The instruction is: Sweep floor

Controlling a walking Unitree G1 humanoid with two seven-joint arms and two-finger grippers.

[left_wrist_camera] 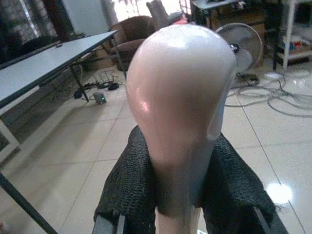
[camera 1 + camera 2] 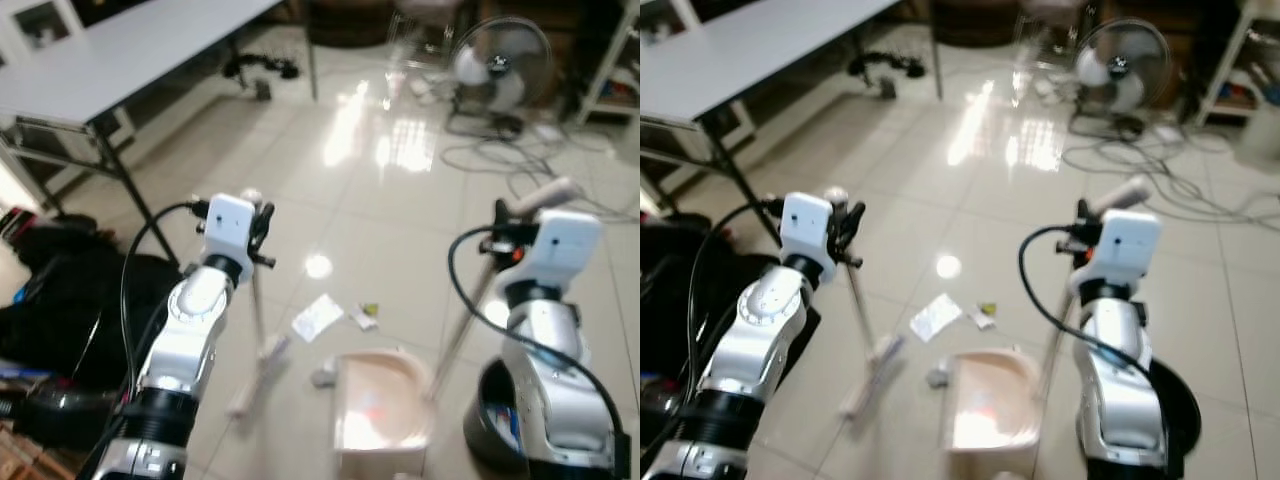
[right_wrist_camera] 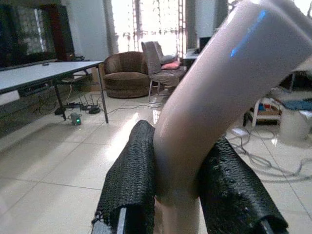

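- The pale pink plastic dustpan point(image 2: 380, 412) sat on the glossy cream tiled floor point(image 2: 400, 210) closest to the robot, its mouth facing left towards the broom; its long handle point(image 2: 462, 315) rose to the right gripper point(image 2: 512, 232).
- The right gripper's two black fingers point(image 3: 132, 180) were closed tight around the pale curved grip of that handle, one on each side.
- Just left of the dustpan stood the pale long-handled broom point(image 2: 262, 340), its brush head resting on the tiles near the pan's left edge; the left gripper point(image 2: 262, 226) was clamped around the rounded knob at the handle's top, fingers point(image 1: 129, 183) pressed to either side.
- Just beyond the pan lay a crumpled white paper scrap point(image 2: 317, 318) and a small yellowish wrapper point(image 2: 366, 314), with a small grey bit point(image 2: 322, 377) beside the pan's corner.
- By my judgement, the step in hand was gathering litter into the pan; the next move called for carrying the brush head past the paper, then drawing it back while the pan stayed put.
- Farther off stood a grey folding table point(image 2: 130, 45) and a floor fan point(image 2: 500, 65) among loose cables point(image 2: 520, 160).
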